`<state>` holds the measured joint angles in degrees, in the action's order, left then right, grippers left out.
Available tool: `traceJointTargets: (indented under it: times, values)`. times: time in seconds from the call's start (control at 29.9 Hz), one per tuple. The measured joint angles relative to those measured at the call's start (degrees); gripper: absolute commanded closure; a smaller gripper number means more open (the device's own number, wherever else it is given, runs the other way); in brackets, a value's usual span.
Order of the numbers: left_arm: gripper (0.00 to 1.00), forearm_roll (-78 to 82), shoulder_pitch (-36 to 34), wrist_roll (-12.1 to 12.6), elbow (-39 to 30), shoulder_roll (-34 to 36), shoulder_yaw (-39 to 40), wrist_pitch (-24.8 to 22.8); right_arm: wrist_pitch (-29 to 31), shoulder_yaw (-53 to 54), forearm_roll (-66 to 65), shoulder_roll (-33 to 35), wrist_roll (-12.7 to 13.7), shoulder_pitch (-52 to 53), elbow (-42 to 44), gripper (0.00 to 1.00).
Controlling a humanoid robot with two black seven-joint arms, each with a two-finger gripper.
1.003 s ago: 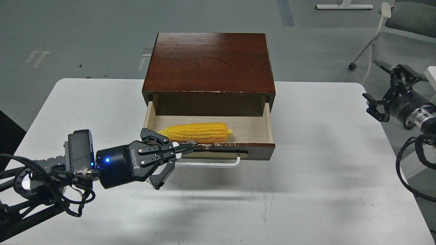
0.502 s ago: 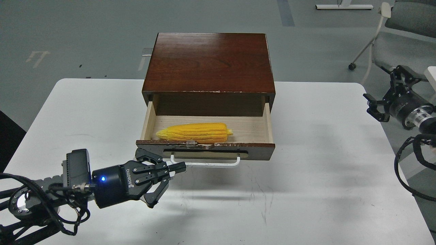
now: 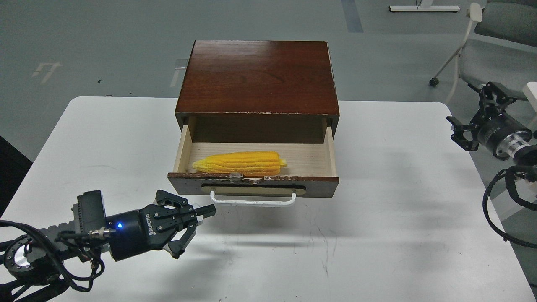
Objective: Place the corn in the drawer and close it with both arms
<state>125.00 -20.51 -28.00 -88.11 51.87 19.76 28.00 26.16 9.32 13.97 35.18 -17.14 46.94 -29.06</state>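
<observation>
The yellow corn [image 3: 239, 163] lies lengthwise inside the open drawer [image 3: 319, 184], close behind the chipped dark front with its white bar handle [image 3: 251, 202]. The drawer sticks out of the dark brown cabinet [image 3: 258, 75]. My left gripper [image 3: 205, 211] is shut and empty, well above the table just left of and in front of the handle, not touching it. My right gripper [image 3: 472, 113] is open and empty, held off the table's right edge, far from the drawer.
The cabinet stands at the back middle of the white table [image 3: 377, 235]. A wheeled chair [image 3: 482, 46] stands on the grey floor behind the right arm. Loose black cables [image 3: 499, 209] hang by the right edge.
My left gripper has drawn back from the drawer's front edge, down and to the left toward me. The corn and drawer have not moved. The right gripper has barely shifted.
</observation>
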Motion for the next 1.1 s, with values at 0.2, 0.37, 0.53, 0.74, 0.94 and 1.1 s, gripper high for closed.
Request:
traceJointTargets:
  times: [0.2, 0.37, 0.53, 0.74, 0.94, 1.1]
  values:
    - [1.00, 0.0, 0.6, 0.0, 0.3, -0.2, 0.0, 0.0, 0.0, 0.0, 0.0, -0.3, 0.1, 0.0, 0.1, 0.04]
    - [1.00, 0.0, 0.6, 0.0, 0.3, -0.5, 0.1, 0.0, -0.1, 0.0, 0.0, -0.7, 0.1, 0.0, 0.5, 0.04]
    - [1.00, 0.0, 0.6, 0.0, 0.3, -1.9, 0.6, 0.0, -0.1, 0.0, 0.0, -1.1, 0.0, 0.0, 0.9, 0.04]
    - [1.00, 0.0, 0.6, 0.0, 1.0, -4.9, 0.9, 0.0, -0.1, 0.0, 0.0, -1.1, 0.0, 0.0, 1.1, 0.04]
    - [1.00, 0.0, 0.1, 0.0, 2.2, -6.2, 0.9, 0.0, 0.0, 0.0, 0.0, -1.2, 0.1, 0.0, 1.3, 0.04]
    - [1.00, 0.0, 0.1, 0.0, 2.8, -6.5, 0.9, 0.0, 0.0, 0.0, 0.0, -1.1, 0.1, -0.1, 1.4, 0.04]
